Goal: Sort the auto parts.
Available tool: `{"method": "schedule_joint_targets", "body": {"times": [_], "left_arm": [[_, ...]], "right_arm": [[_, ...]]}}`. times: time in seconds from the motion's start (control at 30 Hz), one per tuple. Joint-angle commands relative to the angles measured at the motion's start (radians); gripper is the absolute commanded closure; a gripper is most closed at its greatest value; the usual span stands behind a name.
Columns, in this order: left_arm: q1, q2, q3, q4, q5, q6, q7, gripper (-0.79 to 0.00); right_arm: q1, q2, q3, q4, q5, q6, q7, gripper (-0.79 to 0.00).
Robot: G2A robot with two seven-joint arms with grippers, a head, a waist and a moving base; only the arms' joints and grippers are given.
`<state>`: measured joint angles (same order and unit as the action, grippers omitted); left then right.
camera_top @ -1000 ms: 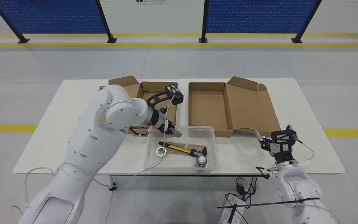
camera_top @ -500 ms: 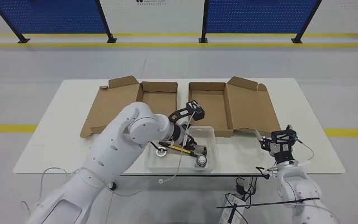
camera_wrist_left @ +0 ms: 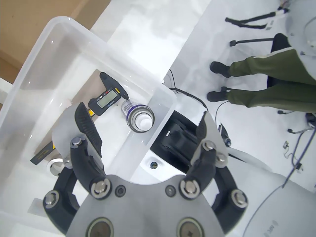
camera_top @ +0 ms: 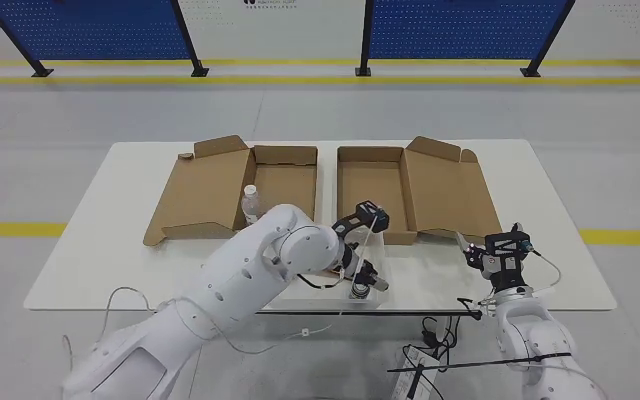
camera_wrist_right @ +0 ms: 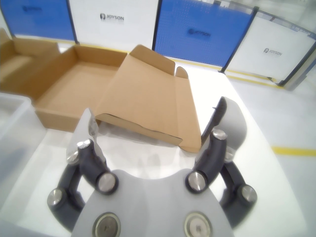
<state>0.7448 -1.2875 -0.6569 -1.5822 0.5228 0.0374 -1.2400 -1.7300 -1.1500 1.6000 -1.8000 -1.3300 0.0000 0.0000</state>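
Hovering over the clear bin (camera_wrist_left: pixel 61 23), lower centre of top view, left gripper (camera_wrist_left: pixel 142 114) has jaws wide apart, nothing held. Spray can (camera_wrist_left: pixel 127 106) stands upright in a bin corner, beside caliper (camera_wrist_left: pixel 106 101). Risk: one finger looks outside the bin wall, so closing may pinch plastic or tip the can. Right gripper (camera_wrist_right: pixel 155 108) spread, empty, lower right of top view. Arm covers most of bin; ring-like part (camera_wrist_left: pixel 54 167) behind finger unclear.
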Motion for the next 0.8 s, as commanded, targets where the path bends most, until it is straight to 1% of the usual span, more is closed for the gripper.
{"method": "schedule_joint_targets", "body": {"times": [0.0,0.17,0.37,0.67,0.77], "left_arm": [[0.005,-0.002,0.002,0.002,-0.002,0.03,0.004,-0.785],[0.008,-0.007,0.014,0.009,0.007,0.071,-0.018,-0.785],[0.006,-0.013,0.034,0.003,0.006,0.079,-0.057,-0.785],[-0.007,-0.025,0.049,0.041,0.001,0.078,-0.066,-0.785],[-0.01,-0.027,0.052,0.052,0.002,0.077,-0.071,-0.773]], "right_arm": [[0.0,0.0,0.0,0.0,0.0,0.0,0.0,-0.785],[0.0,0.0,0.0,0.0,0.0,0.0,0.0,-0.785],[0.0,0.0,0.0,0.0,0.0,0.0,0.0,-0.785],[0.0,0.0,0.0,0.0,0.0,0.0,0.0,-0.785],[0.0,0.0,0.0,0.0,0.0,0.0,0.0,-0.785]]}}
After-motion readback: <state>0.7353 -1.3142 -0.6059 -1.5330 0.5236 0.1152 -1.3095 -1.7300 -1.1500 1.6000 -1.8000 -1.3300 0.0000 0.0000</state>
